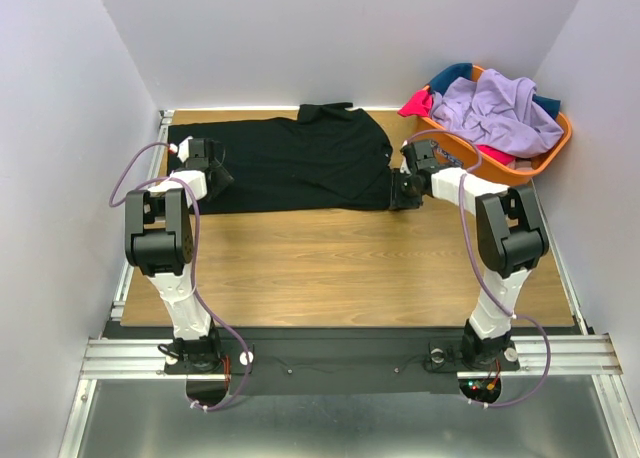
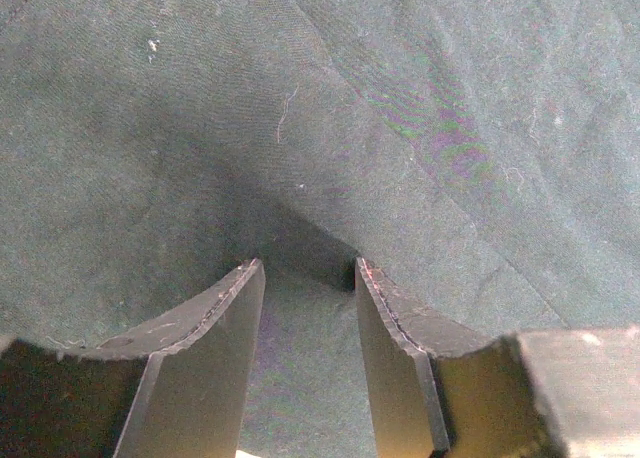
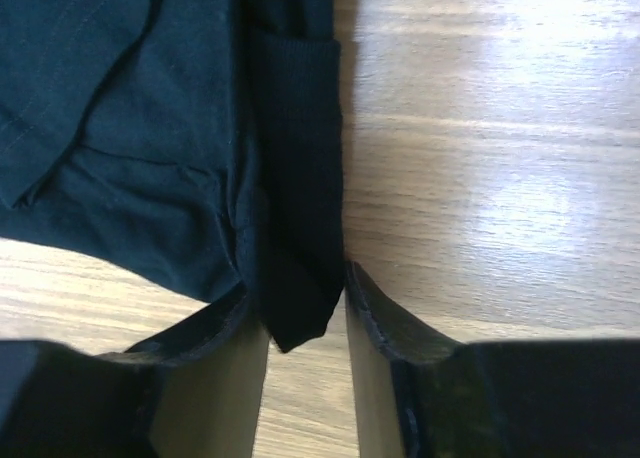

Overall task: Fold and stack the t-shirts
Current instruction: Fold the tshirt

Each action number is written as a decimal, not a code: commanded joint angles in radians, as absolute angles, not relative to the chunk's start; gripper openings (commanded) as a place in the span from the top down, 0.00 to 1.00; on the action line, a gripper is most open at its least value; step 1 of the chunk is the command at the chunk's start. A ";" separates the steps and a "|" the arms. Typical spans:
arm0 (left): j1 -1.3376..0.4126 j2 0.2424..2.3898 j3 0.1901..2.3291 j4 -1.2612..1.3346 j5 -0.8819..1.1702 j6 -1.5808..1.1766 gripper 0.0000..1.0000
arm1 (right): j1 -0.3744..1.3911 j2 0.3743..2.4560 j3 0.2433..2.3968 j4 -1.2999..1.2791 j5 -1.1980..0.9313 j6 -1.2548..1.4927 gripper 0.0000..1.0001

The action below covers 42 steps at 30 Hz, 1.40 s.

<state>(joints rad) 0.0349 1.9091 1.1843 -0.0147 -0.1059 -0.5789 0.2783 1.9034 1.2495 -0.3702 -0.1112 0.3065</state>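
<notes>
Both arms reach over the wooden table [image 1: 340, 268] to opposite ends of the black t-shirt [image 1: 300, 163], which lies spread flat across the table's far part.

The right pincer [image 3: 297, 278] stands narrowly parted at the shirt's right end, a folded strip of black cloth filling the gap and touching both fingers: it is still closing on the shirt.

The left pincer [image 2: 305, 268], at the shirt's left end, is partly open, with cloth puckered in between its fingertips. It does not grip yet.

The shirt's far edge runs just beside the back wall, and its right end lies near the orange basket [image 1: 500, 168]. Heaped in the basket are the lavender t-shirt [image 1: 495, 108], pink-red t-shirt [image 1: 418, 103] and teal t-shirt [image 1: 450, 75]. A broad band of wood separates the shirt's near edge from the arm bases. Walls close in on the left, right and far sides.
</notes>
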 commanded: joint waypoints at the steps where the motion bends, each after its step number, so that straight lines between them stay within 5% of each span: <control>1: 0.064 1.930 1.155 -0.158 -0.146 -0.552 0.50 | 0.282 1.930 1.289 -0.321 -0.080 0.325 0.65; 3: 0.077 1.925 1.147 -0.156 -0.153 -0.551 0.60 | 0.281 1.940 1.295 -0.328 -0.022 0.316 0.86; 6: 0.097 1.925 1.143 -0.158 -0.150 -0.546 0.74 | 0.273 1.921 1.287 -0.351 0.066 0.289 0.99; 11: 0.107 1.934 1.154 -0.166 -0.149 -0.535 1.00 | 0.252 1.888 1.284 -0.396 0.178 0.236 0.99; 20: 0.107 1.954 1.181 -0.189 -0.156 -0.548 1.00 | 0.196 1.864 1.287 -0.426 0.327 0.150 0.94; 26: 0.107 1.954 1.183 -0.189 -0.161 -0.549 1.00 | 0.135 1.867 1.282 -0.434 0.368 0.140 0.83; 32: 0.098 1.956 1.184 -0.190 -0.170 -0.542 1.00 | 0.083 1.859 1.281 -0.445 0.432 0.138 0.46; 35: 0.097 1.956 1.184 -0.192 -0.173 -0.540 1.00 | 0.057 1.848 1.272 -0.446 0.443 0.147 0.35; 42: 0.095 1.957 1.187 -0.193 -0.173 -0.537 1.00 | 0.051 1.810 1.256 -0.446 0.379 0.150 0.30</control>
<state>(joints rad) 0.0799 1.9102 1.1938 -0.0746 -0.0837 -0.5766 0.1043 1.8797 1.2598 -0.4446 0.2718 0.1600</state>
